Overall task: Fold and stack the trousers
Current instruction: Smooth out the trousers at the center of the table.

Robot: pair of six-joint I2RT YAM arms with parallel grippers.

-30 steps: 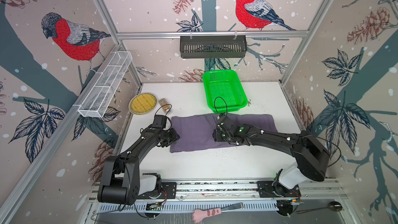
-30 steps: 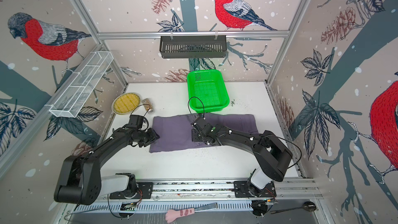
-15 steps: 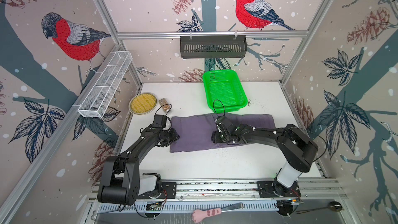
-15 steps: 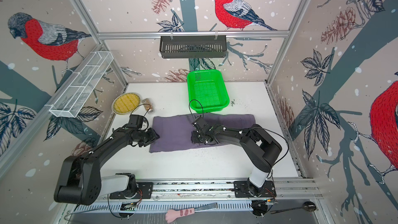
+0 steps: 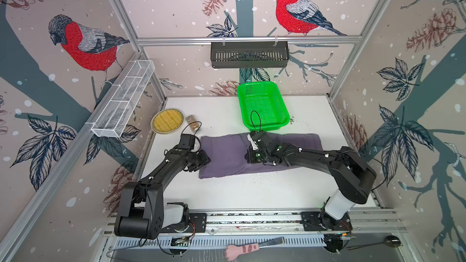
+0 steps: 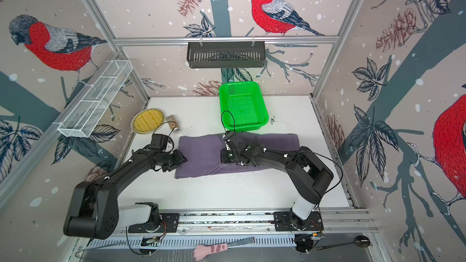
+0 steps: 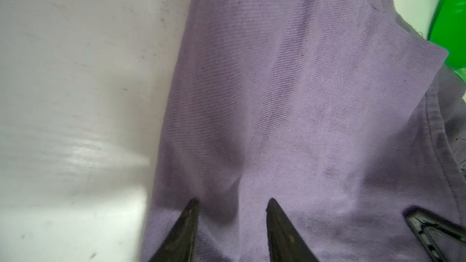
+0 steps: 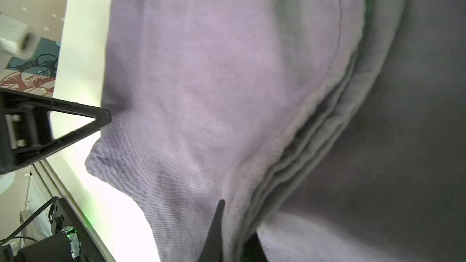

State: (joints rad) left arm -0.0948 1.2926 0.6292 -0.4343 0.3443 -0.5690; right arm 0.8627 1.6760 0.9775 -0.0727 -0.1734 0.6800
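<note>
The dusty purple-grey trousers lie folded into a long band across the white table in both top views. My left gripper rests at the band's left end. In the left wrist view it is open, both tips pressing down on the cloth. My right gripper sits low over the middle of the band. In the right wrist view it is shut on a layered edge of the trousers, and the left gripper's fingers show at the cloth's far end.
A green basket stands just behind the trousers. A yellow plate and a small jar sit at the back left. Dark crumbs dot the table. A pink paw tool and a spoon lie below the front rail.
My right gripper has closed onto the layered edge at the middle of the trousers, and its arm shifted slightly. The left arm has stayed where it was.
</note>
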